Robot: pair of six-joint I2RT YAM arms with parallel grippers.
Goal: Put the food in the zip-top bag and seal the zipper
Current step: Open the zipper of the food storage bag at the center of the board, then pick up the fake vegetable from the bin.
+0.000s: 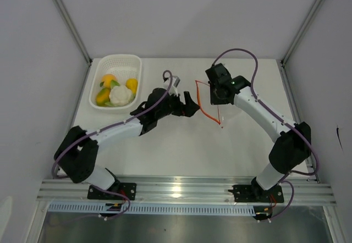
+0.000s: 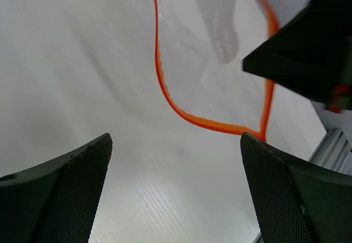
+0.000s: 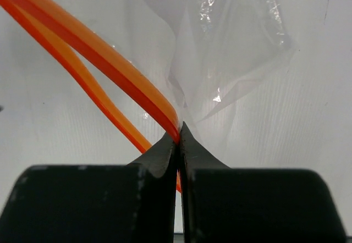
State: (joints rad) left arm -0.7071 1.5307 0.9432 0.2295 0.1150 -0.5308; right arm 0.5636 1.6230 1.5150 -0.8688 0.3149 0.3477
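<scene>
Right tool (image 3: pixel 179 132) pinches the zipper (image 3: pixel 93 50) edge (left tool (image 2: pixel 176 139) gapes wide, short of it)

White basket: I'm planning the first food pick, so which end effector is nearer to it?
Left. The left end effector hangs open between the white basket and the zip-top bag. The right end effector is beyond, shut on the bag's zipper.

High rear overhead view; two close wrist views, zipper (image 2: pixel 214 125) shared.
</scene>
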